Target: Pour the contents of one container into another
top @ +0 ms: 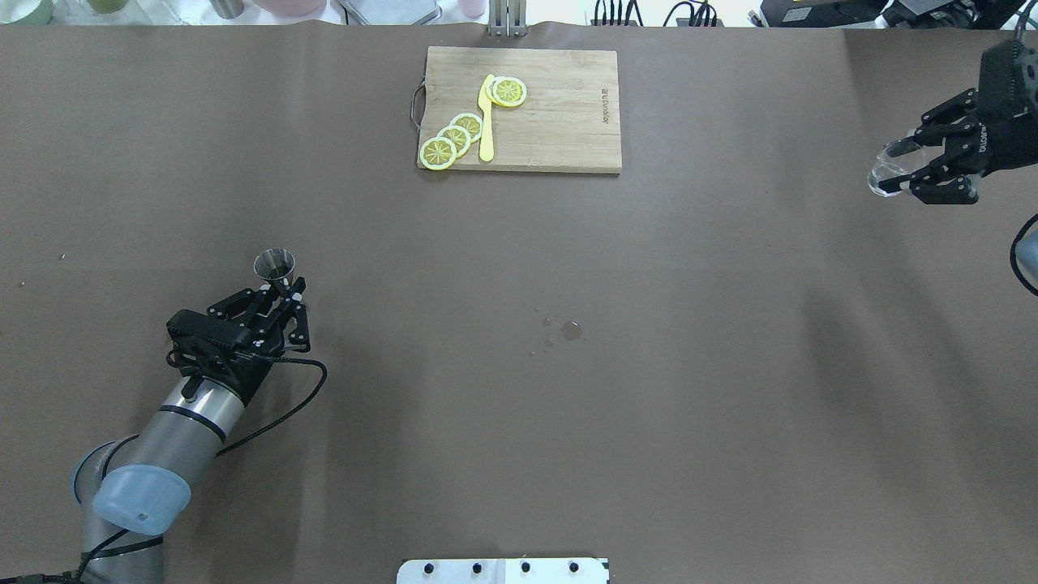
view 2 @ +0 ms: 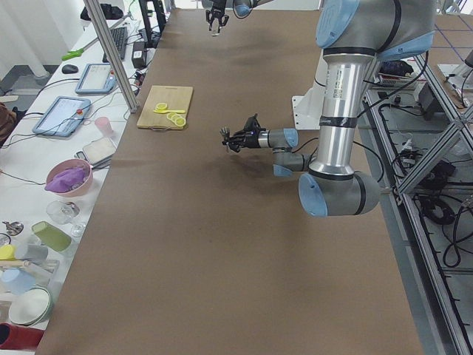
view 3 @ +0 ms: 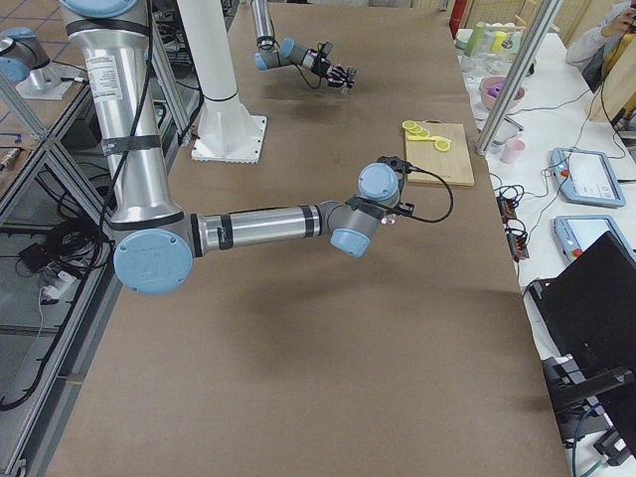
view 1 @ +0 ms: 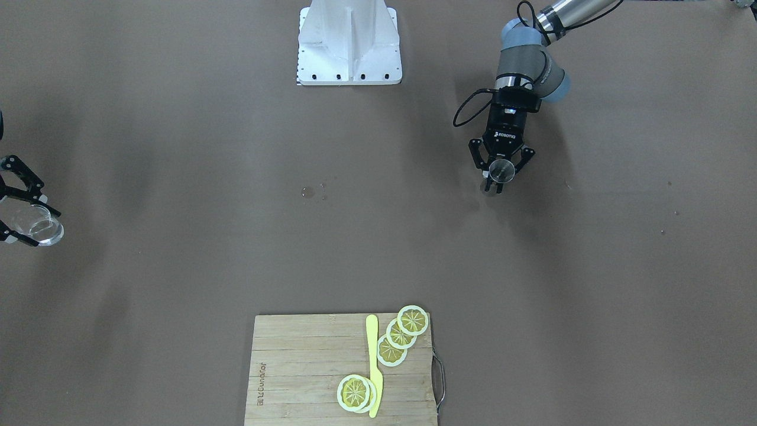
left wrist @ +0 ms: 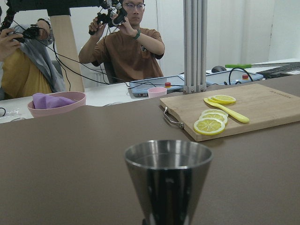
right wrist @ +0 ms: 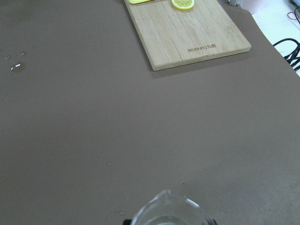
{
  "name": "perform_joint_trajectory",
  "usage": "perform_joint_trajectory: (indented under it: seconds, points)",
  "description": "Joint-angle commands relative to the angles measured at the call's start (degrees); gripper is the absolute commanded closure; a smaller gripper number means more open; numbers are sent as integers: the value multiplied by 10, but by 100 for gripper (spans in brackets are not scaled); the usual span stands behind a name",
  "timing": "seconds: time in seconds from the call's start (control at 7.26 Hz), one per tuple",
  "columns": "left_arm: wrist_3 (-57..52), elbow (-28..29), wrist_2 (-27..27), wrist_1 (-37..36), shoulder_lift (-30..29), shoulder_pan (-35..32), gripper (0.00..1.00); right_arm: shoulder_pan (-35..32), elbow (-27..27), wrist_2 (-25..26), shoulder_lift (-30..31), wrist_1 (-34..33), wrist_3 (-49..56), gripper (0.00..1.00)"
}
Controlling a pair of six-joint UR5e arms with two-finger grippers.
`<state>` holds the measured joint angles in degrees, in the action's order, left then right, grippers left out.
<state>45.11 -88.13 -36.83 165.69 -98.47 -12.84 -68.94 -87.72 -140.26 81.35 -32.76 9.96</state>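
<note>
From overhead, we see the left fingers [top: 293, 318] clamped on the waist of the jigger [top: 274, 264], well apart from the board [top: 559, 105], toward the robot and its left. The right fingers [top: 941, 191] grip the cup [top: 885, 172], which is tilted, well off the board's other side.

The front view agrees: both vessels are held, with most of the counter [view 1: 378, 248] between them.

The side views add nothing on the grips.

The left wrist view shows the jigger upright, mouth open, the board beyond it. The right wrist view shows only the cup's rim and lip, and we cannot tell how much it holds.

We judge both grasps made and the pour not yet begun. Next, the cup must cross in front of the board to the jigger, its lip set just over that narrow mouth, then tip slowly.
</note>
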Motion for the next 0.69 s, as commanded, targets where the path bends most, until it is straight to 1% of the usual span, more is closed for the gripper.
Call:
perform_joint_trajectory:
  seconds: [0.0, 0.14, 0.41, 0.55]
  points:
    - [2, 17, 1, 7, -1, 0, 100, 27, 1, 36, -4, 40, -69, 100]
    - [2, 17, 1, 11, -4, 0, 100, 44, 4, 59, -4, 71, -108, 100]
    - [2, 23, 1, 13, -15, 0, 100, 77, 16, 99, -4, 116, -153, 100]
    - [2, 24, 1, 12, -17, 0, 100, 92, 36, 114, -4, 153, -178, 100]
